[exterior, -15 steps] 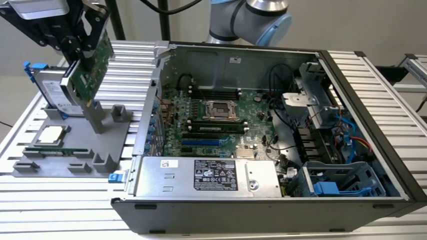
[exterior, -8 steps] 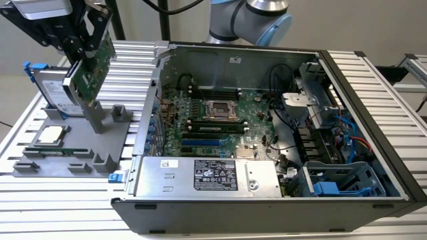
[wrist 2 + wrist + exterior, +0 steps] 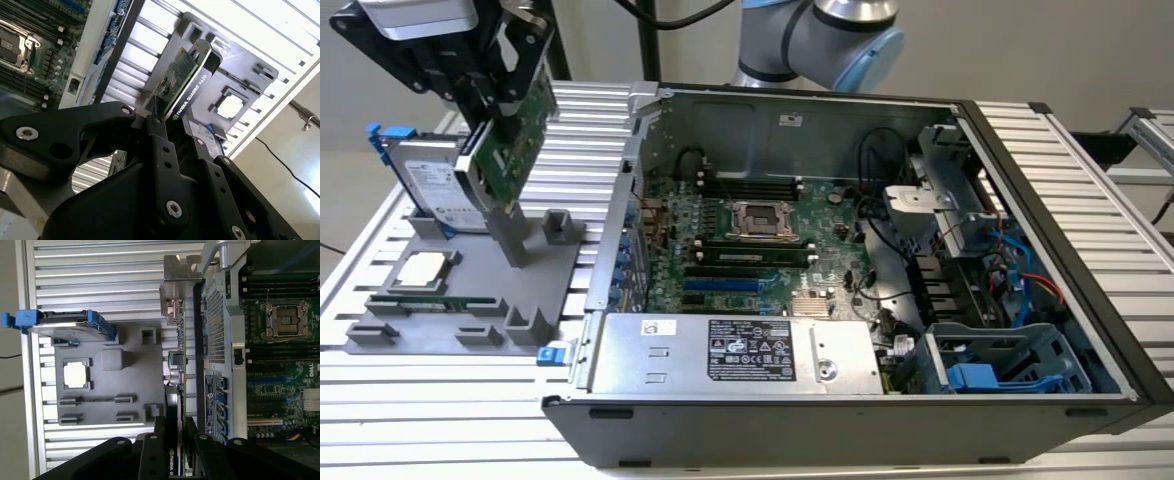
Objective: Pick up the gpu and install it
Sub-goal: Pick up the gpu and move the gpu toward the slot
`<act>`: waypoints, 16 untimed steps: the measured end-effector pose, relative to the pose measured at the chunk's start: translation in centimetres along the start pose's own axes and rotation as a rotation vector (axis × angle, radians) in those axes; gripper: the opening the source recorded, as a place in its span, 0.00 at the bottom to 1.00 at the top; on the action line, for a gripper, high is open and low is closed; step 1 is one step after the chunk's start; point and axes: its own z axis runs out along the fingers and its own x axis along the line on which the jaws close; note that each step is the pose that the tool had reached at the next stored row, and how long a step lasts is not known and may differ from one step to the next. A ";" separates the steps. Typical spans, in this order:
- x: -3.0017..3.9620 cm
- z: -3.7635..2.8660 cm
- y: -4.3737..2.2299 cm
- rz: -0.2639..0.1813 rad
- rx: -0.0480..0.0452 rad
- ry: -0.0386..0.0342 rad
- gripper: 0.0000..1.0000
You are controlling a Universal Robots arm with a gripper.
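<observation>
**Held, not yet installed**

My black pincer (image 3: 175, 121) is clenched on the thin green-and-black gpu card (image 3: 186, 82) — upright over the grey tray (image 3: 480, 260), beside the open computer case (image 3: 854, 445). Light, stiff, fragile, I judge; hold edges, never components.

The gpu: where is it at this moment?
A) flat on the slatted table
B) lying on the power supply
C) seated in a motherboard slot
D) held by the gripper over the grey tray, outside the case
D: the gripper is shut on the gpu above the grey tray, beside the open case.
</observation>
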 end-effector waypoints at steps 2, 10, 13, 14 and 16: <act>-0.17 0.01 0.01 0.000 0.0000 0.0000 0.00; -0.85 0.02 0.05 0.000 -0.0001 0.0001 0.00; -1.15 0.02 0.07 0.000 0.0000 0.0001 0.00; -1.26 0.03 0.08 0.000 0.0000 0.0001 0.00; -1.51 0.03 0.10 0.001 0.0001 0.0000 0.00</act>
